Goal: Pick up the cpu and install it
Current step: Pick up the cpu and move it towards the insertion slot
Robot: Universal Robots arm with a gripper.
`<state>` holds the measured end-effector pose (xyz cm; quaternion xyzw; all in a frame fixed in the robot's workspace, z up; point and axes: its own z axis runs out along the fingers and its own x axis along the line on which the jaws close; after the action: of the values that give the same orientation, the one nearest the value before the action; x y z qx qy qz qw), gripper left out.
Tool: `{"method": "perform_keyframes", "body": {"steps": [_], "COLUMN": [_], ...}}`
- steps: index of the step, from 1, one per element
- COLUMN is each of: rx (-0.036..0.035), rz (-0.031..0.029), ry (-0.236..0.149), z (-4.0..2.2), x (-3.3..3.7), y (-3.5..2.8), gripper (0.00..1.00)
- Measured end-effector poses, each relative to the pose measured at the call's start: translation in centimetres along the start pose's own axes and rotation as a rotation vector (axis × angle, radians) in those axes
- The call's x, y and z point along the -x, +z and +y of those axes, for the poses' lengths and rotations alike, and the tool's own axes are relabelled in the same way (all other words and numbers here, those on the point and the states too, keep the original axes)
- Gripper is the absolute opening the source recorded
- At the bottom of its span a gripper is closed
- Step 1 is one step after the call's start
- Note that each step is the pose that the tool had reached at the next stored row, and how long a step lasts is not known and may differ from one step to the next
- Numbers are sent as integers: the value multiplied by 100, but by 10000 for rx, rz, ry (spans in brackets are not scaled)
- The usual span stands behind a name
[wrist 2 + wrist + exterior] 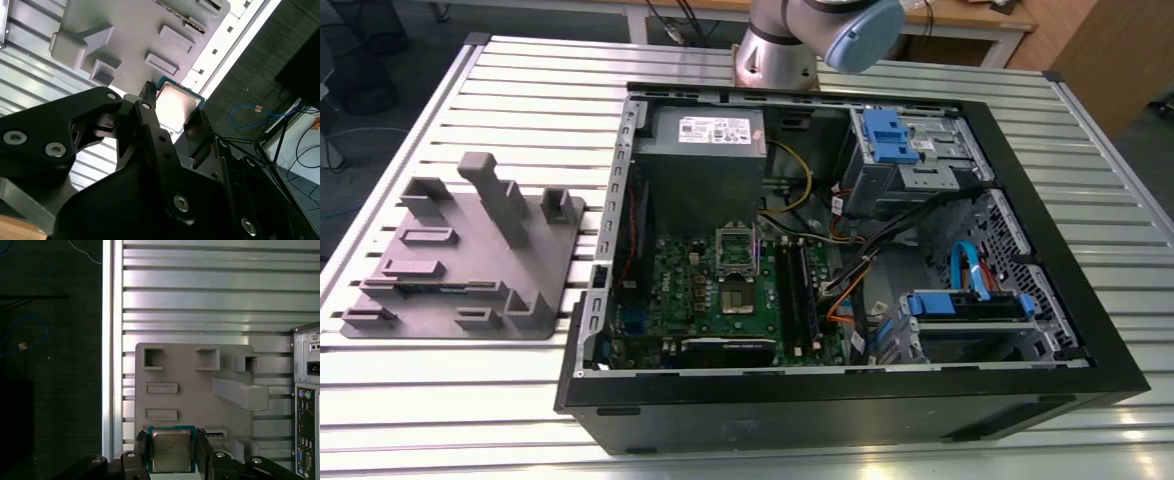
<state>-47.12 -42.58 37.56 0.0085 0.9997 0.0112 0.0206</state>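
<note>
The cpu [171, 450], a flat square chip with a silver top and a green rim, sits between the two black fingers [141, 449] of my gripper [171, 454], which is shut on its two opposite edges. In the second wrist view the cpu [176, 106] shows from the other side, clamped in the same gripper [172, 119]. It hangs well above the grey plastic tray [200, 390] on the slatted table. The socket [738, 255] lies on the green motherboard inside the open computer case [1014, 190], with its metal frame raised.
The grey tray [467, 260] with upright posts lies at the exterior view's left, beside the case. The case holds a power supply [707, 130], blue drive bays [894, 135] and loose cables [854, 270]. The arm [814, 40] stands behind the case.
</note>
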Motion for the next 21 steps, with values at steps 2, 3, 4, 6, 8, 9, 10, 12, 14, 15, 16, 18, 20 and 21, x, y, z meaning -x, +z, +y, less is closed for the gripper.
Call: {"method": "perform_keyframes", "body": {"steps": [2, 3, 4, 6, 8, 9, 10, 12, 14, 15, 16, 18, 20, 21], "rx": [1, 1, 1, 2, 1, 2, 1, 1, 2, 2, 1, 2, 2, 2], "rz": [-2, -3, -2, -3, -2, -3, -2, -2, -2, -3, -1, -2, -2, -1], "ry": [0, 0, 0, 0, 0, 1, 0, 0, 0, 1, 0, 1, 1, 1], "z": [0, 0, 1, 1, 2, 2, 3, 3, 4, 5, 5, 6, 7, 8], "x": [22, 36, 53, 91, 129, 148, 167, 212, 260, 287, 316, 379, 444, 475], "y": [3, 3, 4, 6, 7, 9, 9, 11, 13, 14, 15, 18, 21, 22], "gripper": [47, 47, 47, 47, 47, 47, 47, 47, 47, 47, 47, 47, 47, 47]}}
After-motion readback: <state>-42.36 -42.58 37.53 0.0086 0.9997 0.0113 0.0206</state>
